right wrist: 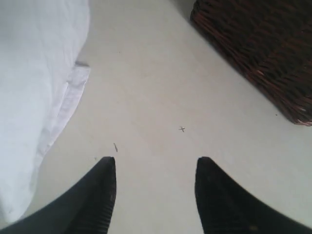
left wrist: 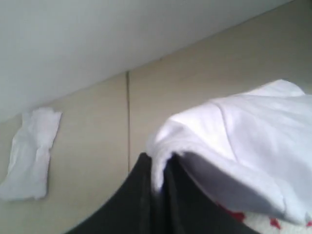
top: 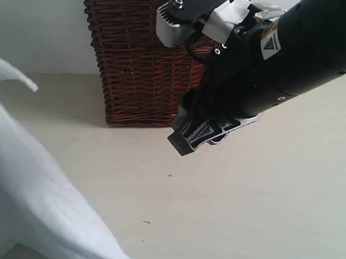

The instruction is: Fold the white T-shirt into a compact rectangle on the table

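The white T-shirt [top: 39, 210] hangs lifted at the left of the exterior view, draping down toward the table [top: 244, 211]. My left gripper [left wrist: 158, 168] is shut on a bunched white edge of the T-shirt [left wrist: 243, 131]. Bits of the shirt's red print [left wrist: 238, 215] show under the fold. My right gripper [right wrist: 156, 163] stands open over bare table [right wrist: 156, 87] with nothing between its fingers, and the T-shirt's hem [right wrist: 34, 87] lies off to one side of it. From the exterior camera the right gripper [top: 190, 138] hovers just in front of the basket.
A dark red-brown wicker basket [top: 141, 66] with a lace-trimmed liner stands at the back of the table; its wall [right wrist: 258, 53] is close to the right gripper. A small crumpled white cloth [left wrist: 29, 156] lies apart on the beige surface in the left wrist view.
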You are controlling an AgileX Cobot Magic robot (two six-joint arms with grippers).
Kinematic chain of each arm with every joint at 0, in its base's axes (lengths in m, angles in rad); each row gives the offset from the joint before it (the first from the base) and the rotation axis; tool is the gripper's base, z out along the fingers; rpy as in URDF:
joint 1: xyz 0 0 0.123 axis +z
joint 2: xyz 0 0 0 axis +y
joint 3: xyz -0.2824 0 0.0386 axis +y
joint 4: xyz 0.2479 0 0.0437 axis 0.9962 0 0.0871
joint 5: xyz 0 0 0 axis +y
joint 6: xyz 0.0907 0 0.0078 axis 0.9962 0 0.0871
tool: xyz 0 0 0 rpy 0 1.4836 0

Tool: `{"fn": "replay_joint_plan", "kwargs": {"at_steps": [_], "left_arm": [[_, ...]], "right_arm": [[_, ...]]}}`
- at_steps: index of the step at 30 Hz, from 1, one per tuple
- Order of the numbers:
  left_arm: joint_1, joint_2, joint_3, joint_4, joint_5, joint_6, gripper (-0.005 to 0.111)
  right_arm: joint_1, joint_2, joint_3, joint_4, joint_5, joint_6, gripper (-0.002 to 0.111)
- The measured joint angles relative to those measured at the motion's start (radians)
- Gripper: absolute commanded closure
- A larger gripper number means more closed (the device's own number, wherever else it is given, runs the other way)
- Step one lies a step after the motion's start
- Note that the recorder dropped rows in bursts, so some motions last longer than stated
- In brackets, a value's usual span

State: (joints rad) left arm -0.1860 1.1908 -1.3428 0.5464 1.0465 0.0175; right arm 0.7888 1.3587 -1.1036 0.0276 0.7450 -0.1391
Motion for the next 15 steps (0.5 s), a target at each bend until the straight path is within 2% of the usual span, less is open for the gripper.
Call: {"fn": "replay_joint_plan", "kwargs": {"at_steps": [2, 6, 8, 10, 12, 15], "left_arm": [[0.03, 0.06, 0.03, 0.053, 0.004, -0.053, 0.088], [0.042, 0.167, 0.108, 0.105, -0.017, -0.091, 0.032], [0.042, 0.217, 0.145, 0.199, -0.029, -0.161, 0.017], [0.042, 0.262, 0.17, 0.342, -0.024, -0.257, 0.013], [0.045, 0.301, 0.177, 0.448, -0.009, -0.347, 0.015], [0.047, 0.328, 0.16, 0.459, -0.011, -0.423, 0.023]], "right_arm": [[0.0, 0.0, 0.0, 0.013, 0.014, -0.004, 0.06], [0.0, 0.0, 0.0, 0.026, 0.029, -0.008, 0.06], [0.0, 0.0, 0.0, 0.028, 0.033, -0.008, 0.06], [0.0, 0.0, 0.0, 0.03, 0.034, -0.008, 0.06], [0.0, 0.0, 0.0, 0.03, 0.034, -0.008, 0.06], [0.0, 0.0, 0.0, 0.038, 0.034, -0.012, 0.06]]}}
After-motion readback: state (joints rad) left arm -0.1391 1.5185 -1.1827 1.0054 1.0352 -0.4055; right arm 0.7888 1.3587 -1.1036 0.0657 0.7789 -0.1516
